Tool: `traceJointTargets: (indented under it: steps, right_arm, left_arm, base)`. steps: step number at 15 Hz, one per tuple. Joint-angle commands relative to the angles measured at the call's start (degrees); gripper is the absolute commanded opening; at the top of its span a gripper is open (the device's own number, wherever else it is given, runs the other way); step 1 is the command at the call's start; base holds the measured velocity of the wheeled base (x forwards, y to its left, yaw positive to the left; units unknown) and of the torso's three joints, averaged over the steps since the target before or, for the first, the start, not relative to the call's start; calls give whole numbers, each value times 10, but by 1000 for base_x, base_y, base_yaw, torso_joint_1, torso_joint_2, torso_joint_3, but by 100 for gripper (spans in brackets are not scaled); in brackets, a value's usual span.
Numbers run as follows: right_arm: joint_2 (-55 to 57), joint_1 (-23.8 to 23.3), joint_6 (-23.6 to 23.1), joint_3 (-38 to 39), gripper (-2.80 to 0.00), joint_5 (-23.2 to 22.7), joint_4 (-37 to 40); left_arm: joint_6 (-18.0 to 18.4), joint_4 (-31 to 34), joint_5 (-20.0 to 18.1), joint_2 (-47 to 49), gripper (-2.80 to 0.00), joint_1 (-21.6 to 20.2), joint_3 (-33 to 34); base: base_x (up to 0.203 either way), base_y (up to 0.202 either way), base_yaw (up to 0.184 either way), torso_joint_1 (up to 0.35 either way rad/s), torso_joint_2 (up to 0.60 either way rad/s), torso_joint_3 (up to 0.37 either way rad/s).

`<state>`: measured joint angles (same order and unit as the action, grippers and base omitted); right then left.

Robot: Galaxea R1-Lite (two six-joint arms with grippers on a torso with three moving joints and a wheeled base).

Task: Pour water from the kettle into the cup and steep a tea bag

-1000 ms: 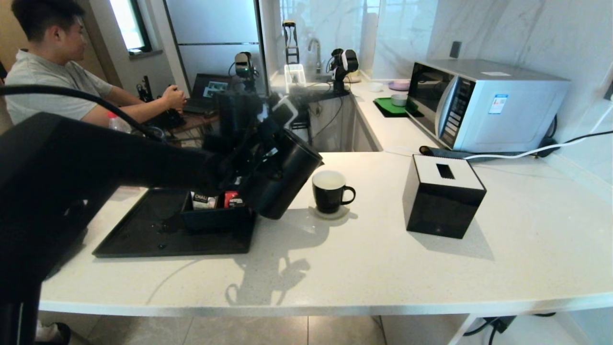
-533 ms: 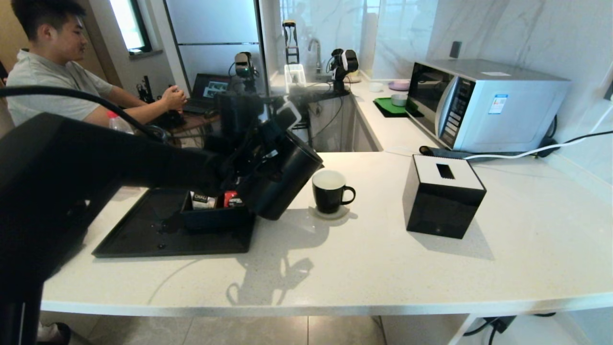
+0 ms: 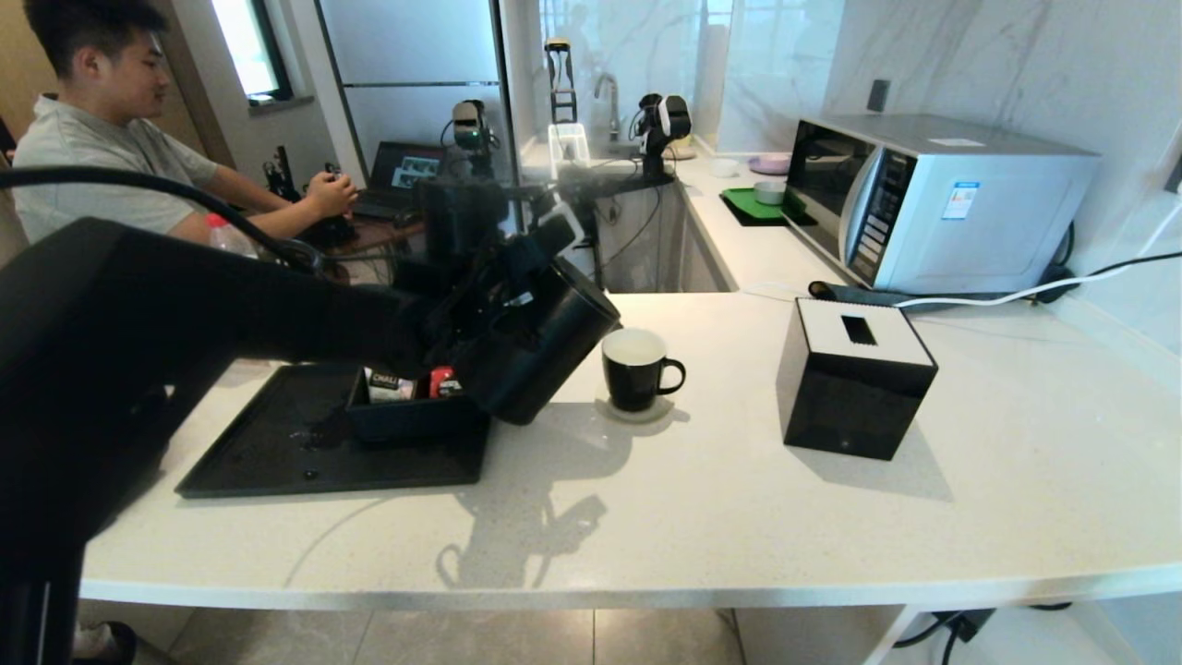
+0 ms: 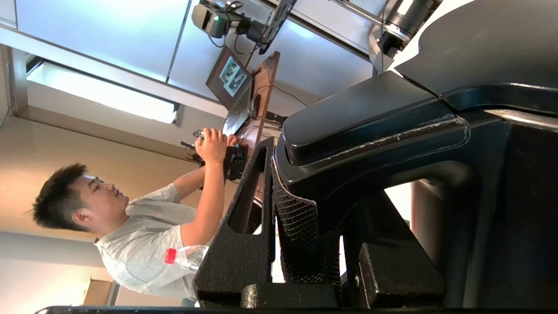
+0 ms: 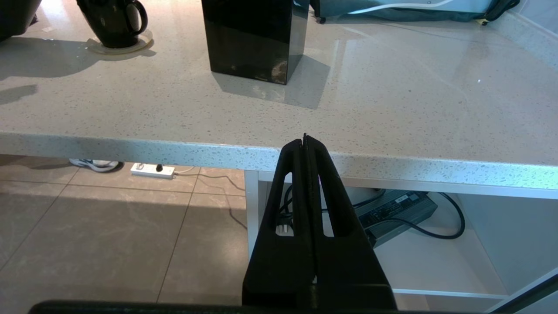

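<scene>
Gripping the kettle by its handle, left gripper holds it tilted, spout just left of the cup on its coaster. Right gripper: fingers pressed together, in front of the counter edge.
</scene>
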<state>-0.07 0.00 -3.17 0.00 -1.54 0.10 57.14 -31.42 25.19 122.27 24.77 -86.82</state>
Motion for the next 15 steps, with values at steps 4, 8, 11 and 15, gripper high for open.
traceJointTargets:
  steps: [4, 8, 11, 15]
  right_arm:
    - [1, 0, -1, 0, -280, 0, 0]
    - [1, 0, -1, 0, -280, 0, 0]
    - [1, 1, 0, 0, -280, 0, 0]
    - [1, 0, -1, 0, -280, 0, 0]
  left_arm:
    - [10, -3, 1, 1, -280, 0, -2]
    - [14, -1, 0, 1, -280, 0, -3]
    - [36, -2, 0, 2, -280, 1, -4]
    - [49, -2, 0, 22, -280, 4, -34]
  base:
    - [0, 0, 0, 0, 0, 0]
    - [0, 0, 0, 0, 0, 0]
    - [0, 0, 0, 0, 0, 0]
    - [0, 0, 0, 0, 0, 0]
